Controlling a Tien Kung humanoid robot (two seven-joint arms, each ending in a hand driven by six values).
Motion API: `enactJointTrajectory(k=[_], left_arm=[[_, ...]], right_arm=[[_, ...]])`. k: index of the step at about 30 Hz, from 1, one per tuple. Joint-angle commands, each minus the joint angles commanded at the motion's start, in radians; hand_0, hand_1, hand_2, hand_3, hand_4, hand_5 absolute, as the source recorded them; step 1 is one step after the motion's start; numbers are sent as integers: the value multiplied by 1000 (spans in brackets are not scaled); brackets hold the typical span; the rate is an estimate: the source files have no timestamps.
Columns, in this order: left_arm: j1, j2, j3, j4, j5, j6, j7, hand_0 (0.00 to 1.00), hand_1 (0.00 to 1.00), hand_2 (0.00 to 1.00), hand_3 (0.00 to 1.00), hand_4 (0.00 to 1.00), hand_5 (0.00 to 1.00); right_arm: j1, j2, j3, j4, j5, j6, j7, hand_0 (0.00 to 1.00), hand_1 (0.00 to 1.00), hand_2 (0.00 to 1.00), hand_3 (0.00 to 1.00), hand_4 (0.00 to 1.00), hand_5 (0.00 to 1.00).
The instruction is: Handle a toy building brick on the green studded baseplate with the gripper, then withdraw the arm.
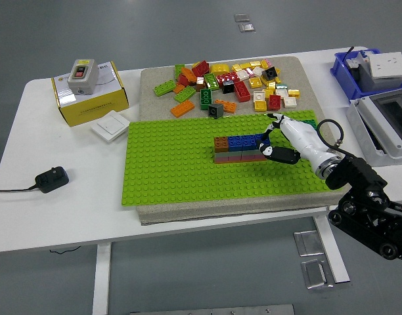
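Your right robot hand (272, 140) reaches in from the right over the green baseplate (175, 170) and sits at the right end of the short brick wall (239, 148) built near the plate's middle. Its fingers (282, 156) are curled in close against the wall's end, at the blue brick (262, 139) there; from this height you cannot tell whether they actually pinch that brick or only touch it. The white forearm runs back to the lower right, where the black arm hangs off the counter edge.

The wall itself stands upright on the studs: a brown brick (221, 144) at its left end, blue bricks to the right of it, and a paler layer underneath. The baseplate lies on a beige mat (188, 213) on the white counter (30, 216).

Behind the plate, on the far part of the mat, you have a loose heap of bricks (237, 82) in red, yellow, orange, green and black, well apart from the wall.

To your left on the counter sit a yellow box (92, 98) with a grey switch unit (81, 72) on top, a white wall switch (110, 125) just beside it, and a black plug adapter (51, 179) near the left edge. At the far right are a blue bin (342, 69) and a grey case (385, 125)
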Motion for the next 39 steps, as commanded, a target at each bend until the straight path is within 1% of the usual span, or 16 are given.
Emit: enactJointTrajectory(k=[7,14,29,33,34,39], left_arm=[[-1,0,1,0,-1,0,0,659,657,571,594,159,690],[-2,-2,2,0,-1,-1,-1,659,657,571,594,160,691],[-1,-4,-4,0,6,-2,1,660,658,571,594,166,691],[0,-4,-10,0,19,-2,3,660,658,571,594,166,691],[1,-4,-11,0,20,-1,3,660,658,572,594,167,691],[5,-2,-12,0,19,0,5,660,658,572,594,167,691]], right_arm=[[5,4,-4,0,-5,0,-6,845,873,963,562,597,633],[6,14,-12,-28,1,9,-15,845,874,963,567,594,629],[7,23,-10,-45,25,22,-26,849,876,964,579,584,615],[-5,21,9,-24,33,21,-18,849,876,964,579,584,615],[-8,19,16,-12,42,18,-11,843,878,961,595,580,610],[-13,13,40,40,103,13,32,843,878,961,595,580,610]])
